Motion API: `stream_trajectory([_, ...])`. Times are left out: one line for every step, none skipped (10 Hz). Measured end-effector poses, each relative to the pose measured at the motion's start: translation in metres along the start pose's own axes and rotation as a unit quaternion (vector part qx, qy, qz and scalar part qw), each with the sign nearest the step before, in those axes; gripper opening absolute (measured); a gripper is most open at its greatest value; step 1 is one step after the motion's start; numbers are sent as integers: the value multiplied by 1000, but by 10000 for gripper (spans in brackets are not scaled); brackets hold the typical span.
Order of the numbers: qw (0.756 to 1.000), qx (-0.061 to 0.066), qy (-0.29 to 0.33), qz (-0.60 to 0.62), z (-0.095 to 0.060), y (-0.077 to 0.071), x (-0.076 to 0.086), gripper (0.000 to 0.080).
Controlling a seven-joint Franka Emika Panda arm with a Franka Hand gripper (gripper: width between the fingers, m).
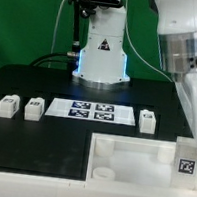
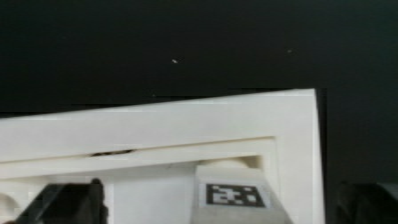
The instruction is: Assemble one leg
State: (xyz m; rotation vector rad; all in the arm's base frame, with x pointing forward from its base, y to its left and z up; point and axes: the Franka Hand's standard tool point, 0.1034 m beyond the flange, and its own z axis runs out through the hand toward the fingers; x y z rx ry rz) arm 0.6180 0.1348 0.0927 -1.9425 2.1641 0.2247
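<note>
A leg [image 1: 186,167], a stubby white block with a square tag, stands in the corner of the large white tray-like piece [image 1: 129,156] at the exterior view's right. My gripper [image 1: 188,147] hangs just above it. In the wrist view the leg [image 2: 237,193] sits between my jaws, which stand wide apart. One dark finger [image 2: 75,200] is clear of the leg and does not touch it. The gripper [image 2: 222,206] is open. Three more legs lie on the black table: two at the left [image 1: 7,105] [image 1: 32,107] and one right of the marker board [image 1: 148,119].
The marker board [image 1: 90,112] lies flat in the middle of the table. The robot base [image 1: 100,56] stands behind it. The tray-like piece has a raised rim [image 2: 178,118] and a round hole [image 1: 104,174] near its front.
</note>
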Motion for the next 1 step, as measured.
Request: stream_trajectory([1000, -1, 0, -2, 1, 1, 1, 649])
